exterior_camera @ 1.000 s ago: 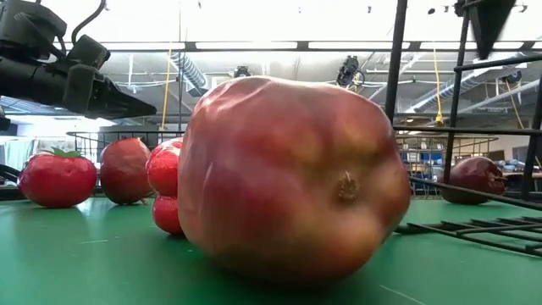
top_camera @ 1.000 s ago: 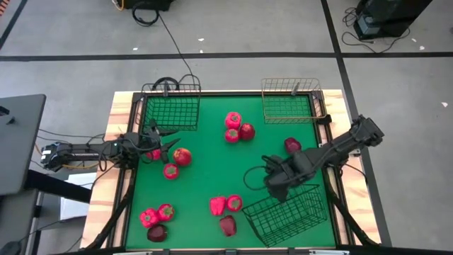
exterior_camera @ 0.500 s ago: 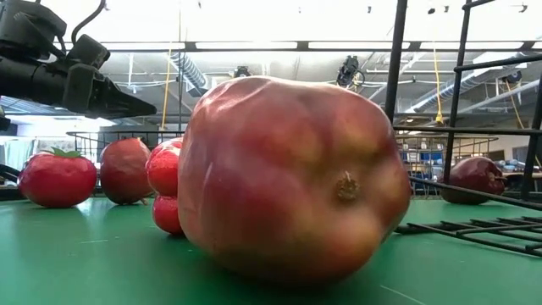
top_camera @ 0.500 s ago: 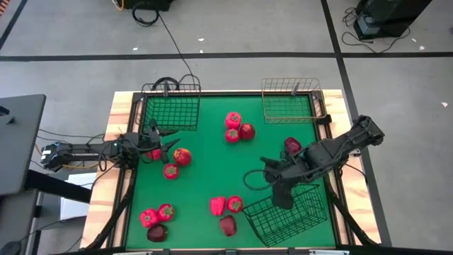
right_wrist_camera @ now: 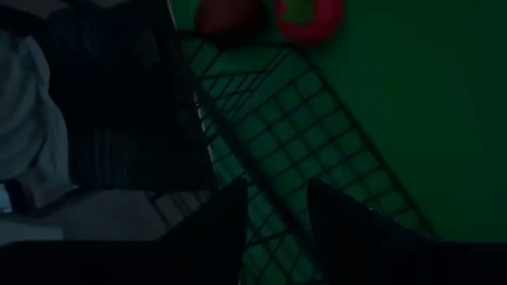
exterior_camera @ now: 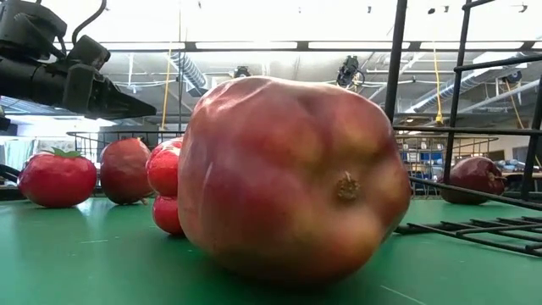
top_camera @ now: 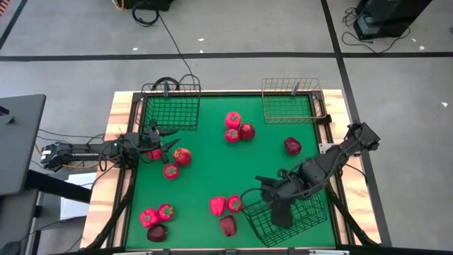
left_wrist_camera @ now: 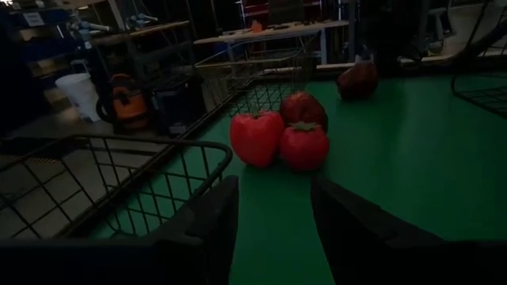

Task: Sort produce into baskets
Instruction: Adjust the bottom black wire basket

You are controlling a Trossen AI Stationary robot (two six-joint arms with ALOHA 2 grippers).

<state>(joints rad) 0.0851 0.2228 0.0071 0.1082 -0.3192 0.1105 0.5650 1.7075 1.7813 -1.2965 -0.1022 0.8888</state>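
Red produce lies scattered on the green table: a pepper, a tomato and an apple in the far middle. One apple lies at the right, and other groups lie near the left and near edges. My left gripper is open and empty by a tomato at the left. My right gripper is open over the far-left rim of the long black basket. In the right wrist view its fingers stand on either side of a rim wire.
A squarish black basket stands at the far left and a gold basket at the far right. A large apple lies close before the low camera. A pepper, a tomato and an apple lie left of the long basket.
My right gripper has gone toward the table's near edge, from beside the right-hand apple to above the long black basket's rim. The apple it stood next to now shows clear of the arm.
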